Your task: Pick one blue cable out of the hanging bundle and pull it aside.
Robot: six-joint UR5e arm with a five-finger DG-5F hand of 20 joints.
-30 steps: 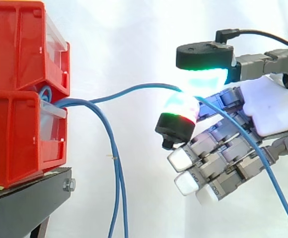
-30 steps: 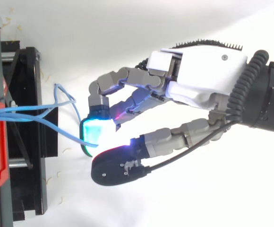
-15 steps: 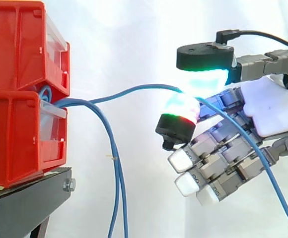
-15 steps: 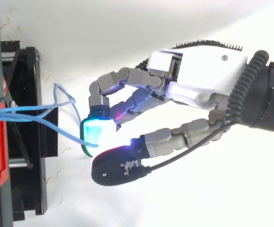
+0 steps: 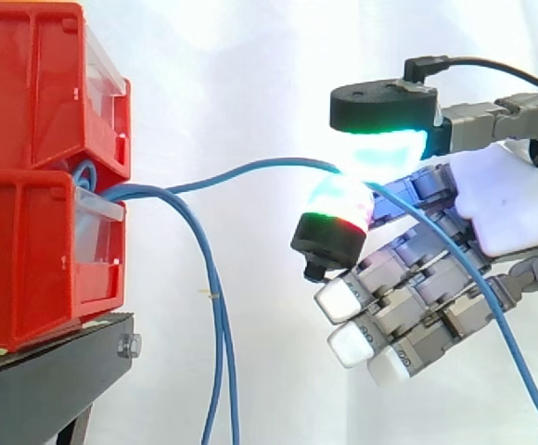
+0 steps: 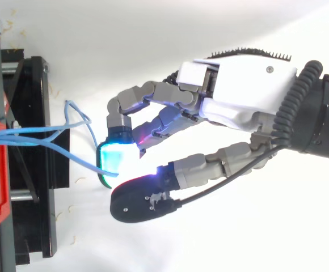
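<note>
The robot hand is clamped on one blue cable — pinched between its glowing thumb pad and a fingertip, the other fingers curled below. The cable arcs from the red bins across to the pinch, then drops away to the lower right. The bundle hangs beside the bins — well apart from the hand.

You see bins stacked on the stand at the left. One cable runs right into the hand; other cables hang below.
</note>
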